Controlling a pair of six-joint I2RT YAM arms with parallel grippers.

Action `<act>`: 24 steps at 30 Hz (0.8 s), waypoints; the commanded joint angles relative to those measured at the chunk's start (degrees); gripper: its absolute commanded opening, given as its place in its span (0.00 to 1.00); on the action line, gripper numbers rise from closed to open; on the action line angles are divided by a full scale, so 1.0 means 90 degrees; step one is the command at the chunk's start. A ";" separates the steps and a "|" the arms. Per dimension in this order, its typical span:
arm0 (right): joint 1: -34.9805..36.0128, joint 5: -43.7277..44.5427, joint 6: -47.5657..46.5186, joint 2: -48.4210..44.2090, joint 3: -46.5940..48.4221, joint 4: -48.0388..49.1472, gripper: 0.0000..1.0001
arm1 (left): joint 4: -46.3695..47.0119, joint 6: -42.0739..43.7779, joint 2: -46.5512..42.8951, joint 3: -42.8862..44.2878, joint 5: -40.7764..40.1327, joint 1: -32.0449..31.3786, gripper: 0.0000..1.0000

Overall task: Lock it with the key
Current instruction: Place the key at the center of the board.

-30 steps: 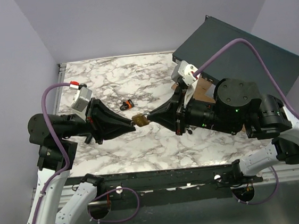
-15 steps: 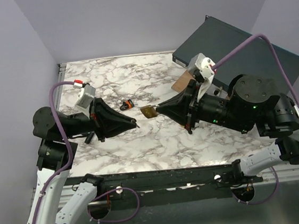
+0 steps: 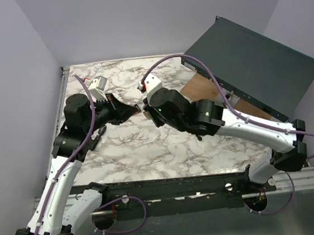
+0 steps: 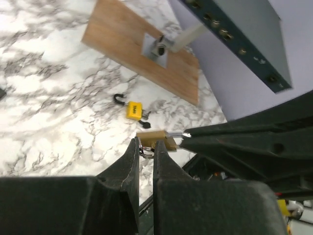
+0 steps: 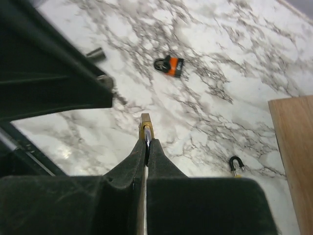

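Left end effector [image 4: 145, 146] faces right end effector [image 5: 145, 143], both closed.

Over the marble table [image 3: 166, 150], the left gripper [image 3: 136, 109] and the right gripper [image 3: 143, 105] meet tip to tip at the far left of centre. What lies between the tips is a small brass padlock. The left arm rises from the near left corner. The right arm stretches in from the near right, crossing a wooden board [image 3: 199, 88]. A dark rack unit [image 3: 252, 57] leans at the far right.
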 commanded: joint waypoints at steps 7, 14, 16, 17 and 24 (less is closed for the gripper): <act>-0.1647 -0.1146 0.1015 0.0835 -0.1663 0.1889 0.01 | 0.1015 -0.1770 0.1156 -0.1602 -0.2112 0.0010 0.00; -0.1872 -0.1258 0.1329 0.1960 -0.1665 0.2362 0.01 | 0.1465 -0.2169 0.2330 -0.2024 -0.2596 -0.0038 0.00; -0.1881 -0.1042 0.1422 0.2193 -0.1519 0.2253 0.01 | 0.1576 -0.2245 0.2617 -0.2091 -0.2594 -0.0053 0.00; -0.1881 -0.0958 0.1445 0.2266 -0.1482 0.2215 0.01 | 0.1590 -0.2273 0.2783 -0.2098 -0.2625 -0.0080 0.00; -0.1893 -0.1015 0.1585 0.2505 -0.1415 0.2211 0.01 | 0.1862 -0.2548 0.3474 -0.2317 -0.2733 -0.0257 0.00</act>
